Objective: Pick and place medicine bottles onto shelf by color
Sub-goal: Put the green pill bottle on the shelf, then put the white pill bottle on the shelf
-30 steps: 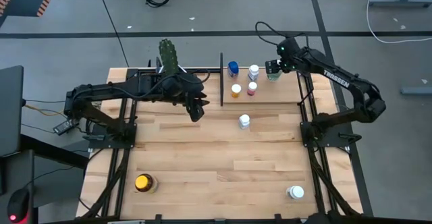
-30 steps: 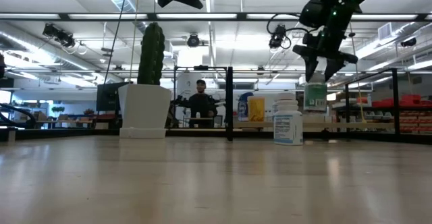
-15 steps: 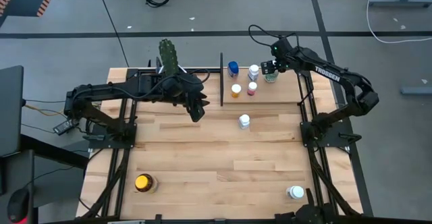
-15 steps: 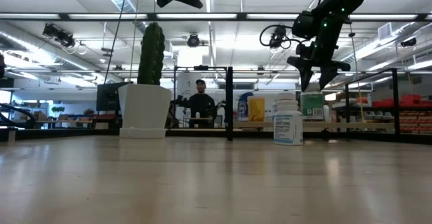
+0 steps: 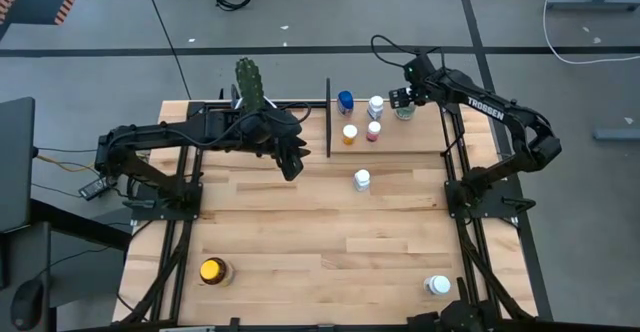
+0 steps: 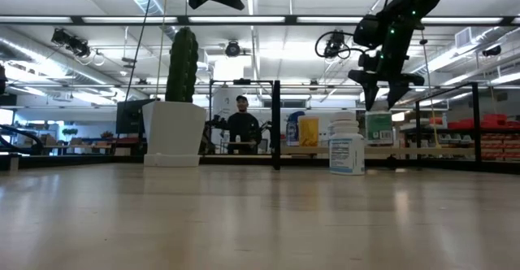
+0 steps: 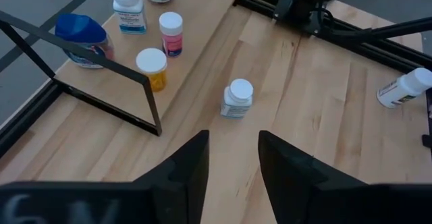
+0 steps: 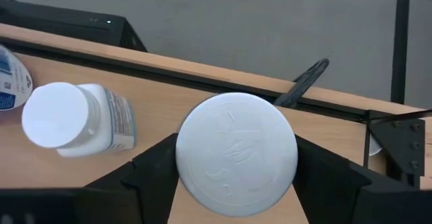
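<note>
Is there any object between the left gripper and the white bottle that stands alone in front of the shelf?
Nothing visible. The left gripper hangs open above bare tabletop, and the white bottle stands ahead of it with only wood between. The shelf and its black post lie off to the side.

You've got a matt light-wood shelf [image 8: 169,119], thin black metal posts [image 7: 101,59], and a smooth white plastic bottle cap [image 8: 236,154], faintly embossed.
</note>
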Robot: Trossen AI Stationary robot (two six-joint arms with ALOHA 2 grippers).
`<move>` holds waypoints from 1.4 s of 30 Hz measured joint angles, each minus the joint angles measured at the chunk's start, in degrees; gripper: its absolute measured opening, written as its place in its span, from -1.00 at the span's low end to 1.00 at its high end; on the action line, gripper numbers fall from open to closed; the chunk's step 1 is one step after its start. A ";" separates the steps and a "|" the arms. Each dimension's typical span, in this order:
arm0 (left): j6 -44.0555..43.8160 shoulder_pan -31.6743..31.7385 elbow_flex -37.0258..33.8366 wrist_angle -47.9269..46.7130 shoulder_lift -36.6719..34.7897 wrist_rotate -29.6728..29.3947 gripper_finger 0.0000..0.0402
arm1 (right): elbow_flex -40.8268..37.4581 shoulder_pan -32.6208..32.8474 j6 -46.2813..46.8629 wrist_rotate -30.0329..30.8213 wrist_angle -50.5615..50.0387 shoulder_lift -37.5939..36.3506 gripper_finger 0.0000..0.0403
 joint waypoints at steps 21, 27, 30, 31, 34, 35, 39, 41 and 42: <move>-1.13 -0.13 0.00 -0.11 0.07 0.00 -0.31 | 0.00 0.20 -0.01 -3.17 -4.90 -6.72 0.55; -0.85 -0.13 0.00 -0.11 0.07 0.00 -0.30 | 0.00 1.81 2.72 -5.89 -6.32 -13.38 0.55; -0.79 -0.13 0.00 -0.11 0.07 0.00 -0.32 | 0.00 5.58 4.39 -11.05 -6.34 -15.83 0.55; -0.78 -0.13 0.00 -0.08 0.07 0.00 -0.33 | 0.02 7.68 4.66 -11.97 -6.47 -16.28 0.55; -1.40 -0.13 0.00 0.15 0.07 0.00 -0.34 | 0.02 15.30 4.62 -12.97 -6.64 -16.37 0.55; -1.67 -0.13 0.00 0.25 0.07 0.11 -0.33 | 0.02 18.21 4.27 -12.94 -6.32 -16.05 0.55; -1.82 -0.12 0.00 0.70 0.07 2.96 -0.31 | 0.02 29.86 2.28 -11.90 -5.99 -13.25 0.55; -1.85 -0.13 0.00 0.68 0.07 3.98 -0.31 | 0.02 34.60 2.71 -11.53 -6.16 -11.89 0.55; -1.86 -0.13 0.00 0.68 0.07 4.28 -0.31 | 0.02 36.63 3.41 -11.33 -6.10 -11.29 0.55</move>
